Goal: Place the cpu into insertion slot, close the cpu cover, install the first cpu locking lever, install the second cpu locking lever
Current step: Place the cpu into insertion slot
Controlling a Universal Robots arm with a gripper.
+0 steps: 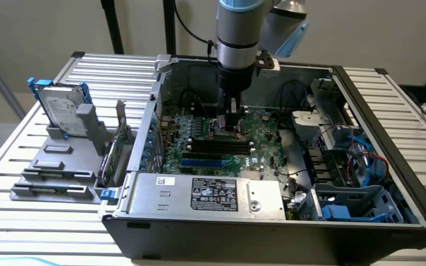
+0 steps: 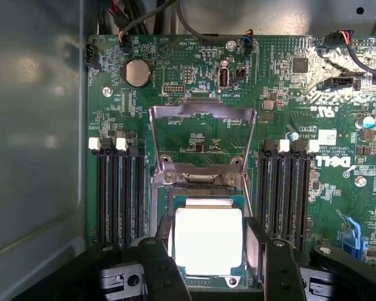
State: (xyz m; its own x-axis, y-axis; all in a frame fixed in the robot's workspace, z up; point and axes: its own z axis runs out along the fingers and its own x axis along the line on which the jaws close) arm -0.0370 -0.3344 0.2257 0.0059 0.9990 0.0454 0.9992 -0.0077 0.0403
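Observation:
The cpu (image 2: 208, 232), a pale silvery square chip on a green rim, sits between my gripper's (image 2: 208, 263) two black fingers (image 2: 158, 257), which press on its two opposite edges. It hangs directly over the insertion slot (image 2: 200, 180), whose black edge and metal rim peek out beyond the chip. The cpu cover (image 2: 203, 113), a thin silver frame with a big window, stands swung open past the socket. In the exterior view my gripper (image 1: 230, 130) reaches down inside the open computer case onto the green motherboard (image 1: 261, 124).
Long black memory slots (image 2: 116, 194) flank the socket on both sides (image 2: 285, 194). The case wall (image 1: 153, 127) and power supply (image 1: 209, 194) hem in the board. A hard drive (image 1: 61, 108) stands on a grey rack at the exterior view's left; blue cables (image 1: 361, 160) lie at its right.

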